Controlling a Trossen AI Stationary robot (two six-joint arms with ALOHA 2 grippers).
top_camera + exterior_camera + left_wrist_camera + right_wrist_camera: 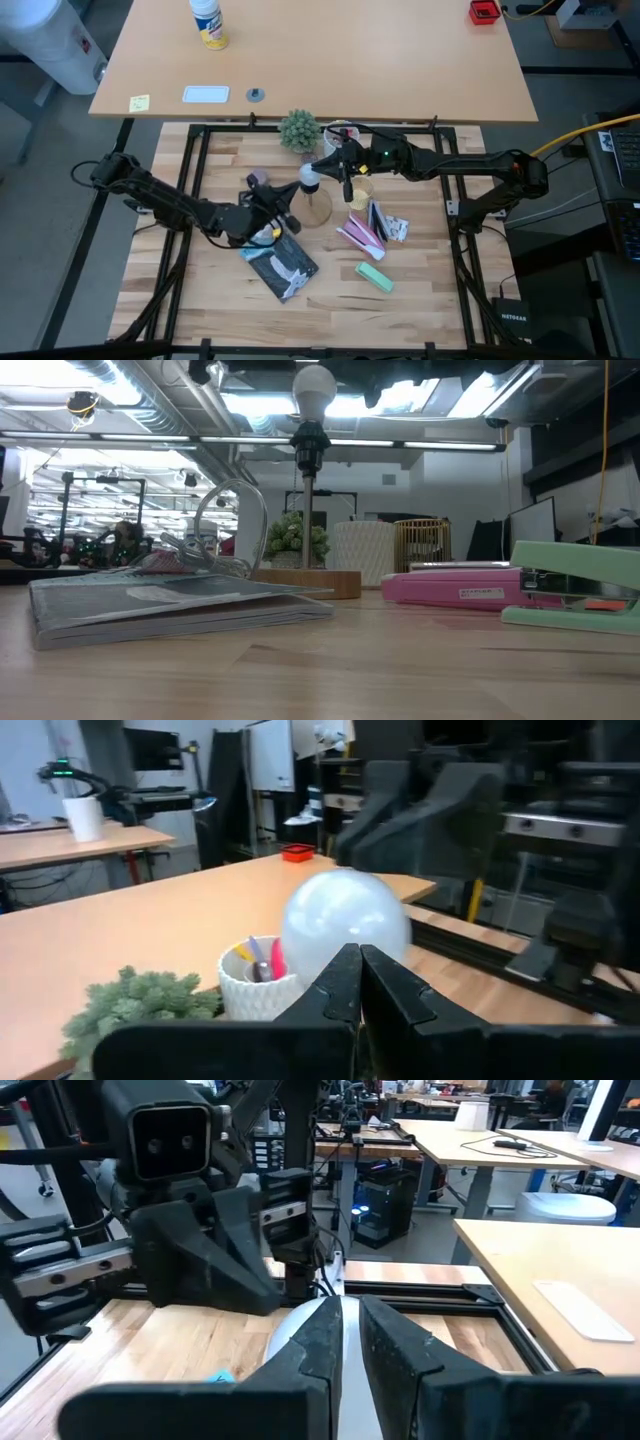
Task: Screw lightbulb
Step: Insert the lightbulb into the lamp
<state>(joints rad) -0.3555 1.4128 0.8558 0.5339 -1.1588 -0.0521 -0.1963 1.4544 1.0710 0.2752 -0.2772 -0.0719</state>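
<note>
The lightbulb (314,391), top centre of the low view, already sits in the black socket (310,442). Your right gripper (350,1342) is against its dome; twist gently. Your left gripper (358,982), fingers pressed together, should steady the wooden stand (316,207).

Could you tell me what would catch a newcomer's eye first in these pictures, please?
The small whitish pear-shaped lightbulb sits atop the black socket of the wooden stand at mid-table. The right gripper is on the bulb from the far side, while the left gripper is at the stand from the near left.
</note>
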